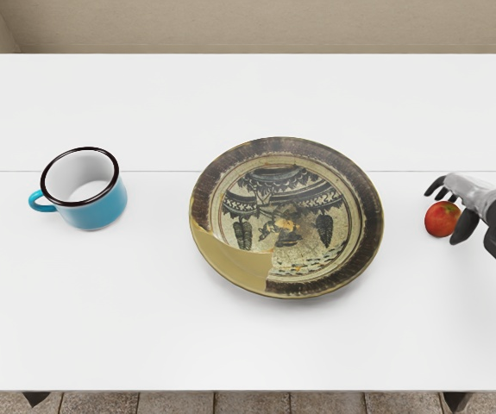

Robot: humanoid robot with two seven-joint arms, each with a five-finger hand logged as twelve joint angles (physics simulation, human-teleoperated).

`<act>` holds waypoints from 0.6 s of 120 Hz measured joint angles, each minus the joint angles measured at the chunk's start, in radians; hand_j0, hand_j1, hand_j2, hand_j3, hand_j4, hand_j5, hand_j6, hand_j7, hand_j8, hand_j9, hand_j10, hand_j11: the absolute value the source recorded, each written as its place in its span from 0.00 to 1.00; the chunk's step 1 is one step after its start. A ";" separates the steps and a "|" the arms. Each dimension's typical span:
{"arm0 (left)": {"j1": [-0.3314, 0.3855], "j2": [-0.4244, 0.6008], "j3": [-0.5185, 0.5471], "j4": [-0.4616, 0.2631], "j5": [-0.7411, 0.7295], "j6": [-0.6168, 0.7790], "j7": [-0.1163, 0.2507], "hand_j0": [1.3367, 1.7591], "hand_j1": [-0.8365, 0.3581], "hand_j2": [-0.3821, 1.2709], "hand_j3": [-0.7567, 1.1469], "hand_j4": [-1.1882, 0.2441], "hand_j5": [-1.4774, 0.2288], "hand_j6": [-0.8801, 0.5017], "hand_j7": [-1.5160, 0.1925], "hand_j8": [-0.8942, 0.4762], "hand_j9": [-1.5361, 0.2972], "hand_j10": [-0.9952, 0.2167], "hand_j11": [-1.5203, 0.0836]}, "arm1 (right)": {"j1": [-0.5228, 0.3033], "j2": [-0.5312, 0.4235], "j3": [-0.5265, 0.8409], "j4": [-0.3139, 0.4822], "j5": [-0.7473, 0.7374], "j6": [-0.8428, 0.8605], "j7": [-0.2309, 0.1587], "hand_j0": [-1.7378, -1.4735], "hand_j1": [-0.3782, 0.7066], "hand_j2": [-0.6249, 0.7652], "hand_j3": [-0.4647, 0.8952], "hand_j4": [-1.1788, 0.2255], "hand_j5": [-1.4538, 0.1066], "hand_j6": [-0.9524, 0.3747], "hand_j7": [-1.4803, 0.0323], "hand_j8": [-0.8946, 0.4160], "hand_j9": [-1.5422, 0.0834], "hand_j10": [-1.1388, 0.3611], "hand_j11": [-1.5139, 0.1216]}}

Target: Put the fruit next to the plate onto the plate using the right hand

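The apple (442, 218) is seen on the tabletop (144, 328) at the plate's (370, 216) 3 o'clock, apart from its rim. The right hand (476, 200) is held spread just beside it, with nothing gripped. The fruit is judged light, firm and smooth (apt to roll), so it is best clasped across its widest part.

apple (442, 219) — between plate (372, 216), right hand (470, 200)
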 joint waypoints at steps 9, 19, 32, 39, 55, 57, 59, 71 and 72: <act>0.001 0.000 0.000 0.000 0.000 0.000 0.000 0.76 0.98 0.23 0.40 0.82 0.86 0.63 0.88 0.65 0.83 0.81 0.94 | -0.001 0.004 0.000 -0.001 -0.001 0.000 0.000 0.30 0.43 0.40 0.34 0.58 0.63 0.44 0.66 0.40 0.66 0.51 0.63; 0.001 0.000 0.000 -0.001 0.000 0.000 0.000 0.76 0.98 0.23 0.40 0.82 0.86 0.63 0.88 0.65 0.83 0.81 0.94 | -0.002 0.009 -0.001 -0.002 -0.002 0.000 0.000 0.30 0.44 0.40 0.34 0.57 0.62 0.43 0.66 0.39 0.65 0.51 0.63; 0.001 0.000 0.000 -0.001 0.000 0.000 0.000 0.76 0.98 0.23 0.40 0.82 0.86 0.63 0.88 0.65 0.83 0.81 0.94 | -0.004 0.014 -0.001 -0.005 -0.003 0.000 0.000 0.30 0.46 0.40 0.34 0.56 0.60 0.42 0.64 0.38 0.63 0.49 0.61; 0.001 0.000 0.000 -0.001 0.000 0.001 0.000 0.76 0.98 0.23 0.40 0.82 0.86 0.63 0.88 0.65 0.83 0.81 0.94 | -0.006 0.017 -0.001 -0.005 -0.003 0.000 0.000 0.30 0.47 0.40 0.34 0.55 0.59 0.41 0.63 0.37 0.62 0.49 0.60; 0.001 0.000 -0.001 -0.001 0.000 0.001 0.000 0.76 0.98 0.23 0.40 0.82 0.86 0.63 0.88 0.65 0.83 0.81 0.94 | -0.008 0.024 -0.001 -0.009 -0.004 0.000 0.000 0.30 0.51 0.39 0.34 0.53 0.57 0.39 0.60 0.35 0.60 0.47 0.58; 0.001 0.000 -0.001 -0.001 0.000 0.001 0.000 0.76 0.98 0.23 0.40 0.82 0.86 0.63 0.88 0.65 0.83 0.81 0.94 | -0.008 0.024 -0.001 -0.010 -0.004 0.000 0.000 0.30 0.51 0.39 0.34 0.52 0.56 0.38 0.60 0.34 0.60 0.46 0.57; 0.001 0.000 -0.001 -0.001 0.000 0.001 0.000 0.76 0.98 0.23 0.40 0.82 0.86 0.63 0.88 0.65 0.83 0.81 0.94 | -0.008 0.025 -0.001 -0.010 -0.004 0.000 0.000 0.30 0.52 0.39 0.34 0.52 0.56 0.38 0.60 0.35 0.59 0.46 0.57; 0.001 0.000 -0.002 -0.001 0.000 0.000 0.000 0.76 0.98 0.23 0.40 0.82 0.86 0.63 0.88 0.65 0.83 0.81 0.94 | -0.008 0.026 -0.001 -0.011 -0.004 0.000 -0.001 0.31 0.53 0.42 0.34 0.50 0.53 0.35 0.57 0.37 0.56 0.44 0.54; 0.001 0.000 -0.002 -0.001 0.000 0.000 0.000 0.76 0.98 0.23 0.40 0.82 0.86 0.63 0.88 0.65 0.83 0.81 0.94 | -0.008 0.026 -0.001 -0.011 -0.004 0.000 -0.001 0.31 0.54 0.42 0.34 0.49 0.53 0.35 0.56 0.37 0.56 0.44 0.54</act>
